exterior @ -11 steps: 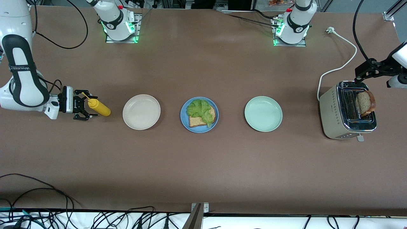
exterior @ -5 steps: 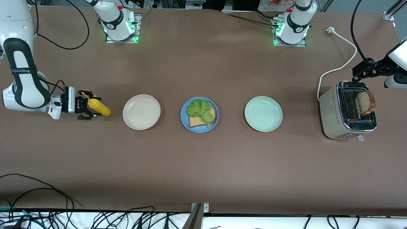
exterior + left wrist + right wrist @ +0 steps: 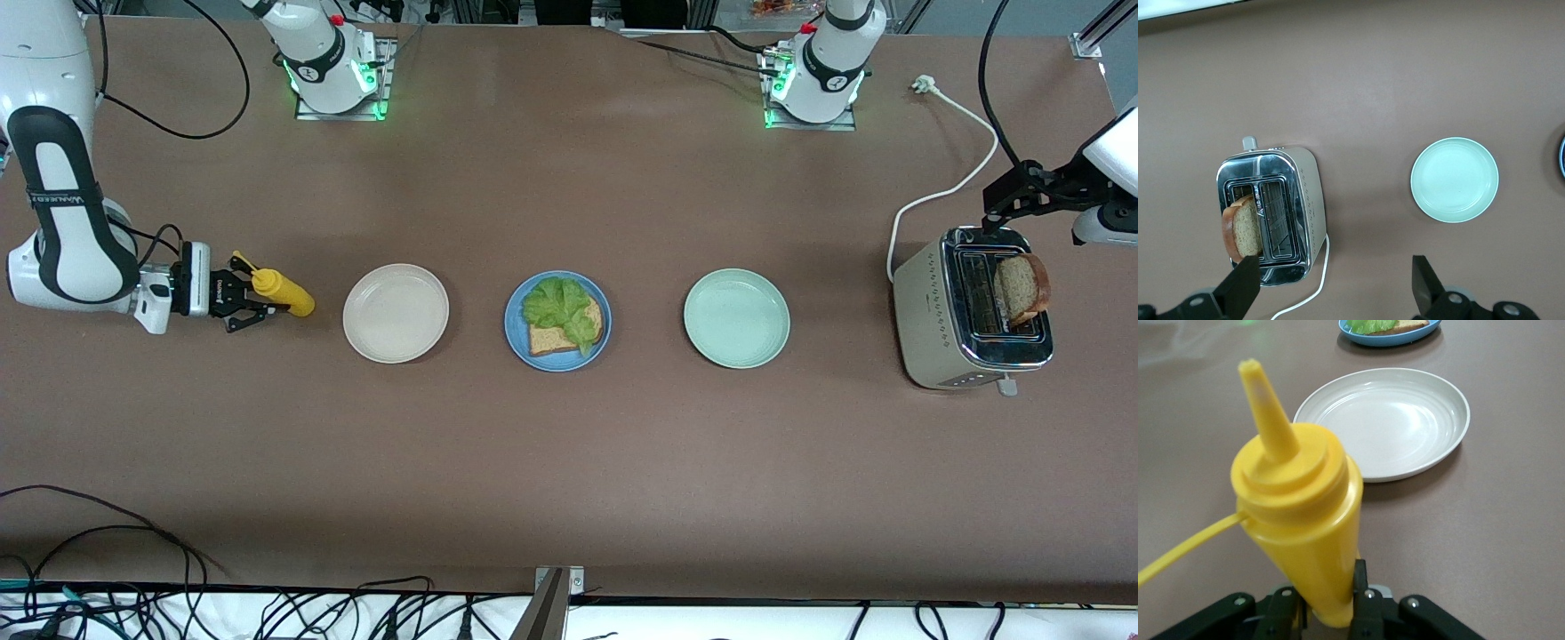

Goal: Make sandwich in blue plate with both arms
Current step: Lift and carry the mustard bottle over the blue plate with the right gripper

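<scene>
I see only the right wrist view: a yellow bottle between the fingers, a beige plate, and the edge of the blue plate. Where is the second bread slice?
Observer: The second bread slice stands in a slot of the toaster, at the left arm's end of the table.
Operator: My right gripper is shut on the yellow bottle. Where is the left gripper?
Observer: The left gripper hangs over the toaster, open, holding nothing.
Operator: What is on the blue plate?
Observer: The blue plate holds one bread slice with a lettuce leaf on top.
</scene>
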Robot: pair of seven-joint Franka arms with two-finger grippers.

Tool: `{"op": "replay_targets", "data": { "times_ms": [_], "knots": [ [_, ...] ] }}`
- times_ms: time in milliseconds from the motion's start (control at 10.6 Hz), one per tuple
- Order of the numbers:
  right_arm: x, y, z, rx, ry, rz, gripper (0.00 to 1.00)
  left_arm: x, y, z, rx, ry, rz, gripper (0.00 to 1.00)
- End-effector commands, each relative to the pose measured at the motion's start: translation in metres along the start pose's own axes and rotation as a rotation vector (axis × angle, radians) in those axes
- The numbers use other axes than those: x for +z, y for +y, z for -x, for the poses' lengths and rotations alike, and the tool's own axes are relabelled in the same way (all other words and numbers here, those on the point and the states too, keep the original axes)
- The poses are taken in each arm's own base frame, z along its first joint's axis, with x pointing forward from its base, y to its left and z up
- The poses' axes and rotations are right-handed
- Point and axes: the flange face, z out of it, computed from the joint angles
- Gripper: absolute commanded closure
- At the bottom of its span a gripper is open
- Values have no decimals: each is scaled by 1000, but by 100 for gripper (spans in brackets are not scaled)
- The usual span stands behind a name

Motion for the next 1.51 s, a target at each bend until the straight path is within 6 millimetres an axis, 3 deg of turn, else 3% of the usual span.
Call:
{"op": "replay_targets", "data": {
  "times_ms": [0, 94, 755, 1038, 1416],
  "knots": [
    [0, -1, -1, 40, 26, 16, 79, -7, 0, 0, 13, 8, -9, 0],
    [-2, 0, -4, 75, 25, 19, 79, -7, -3, 1, 8, 12, -12, 0],
    [-21, 38, -109, 278, -305, -75, 82, 1, 9, -4, 35, 8, -23, 0],
    [-11, 60, -156, 328, -442, -68, 82, 1, 8, 1, 34, 7, -27, 0],
    [27, 95, -260, 344, -669, 1, 82, -2, 6, 6, 28, 15, -29, 0]
  ]
}}
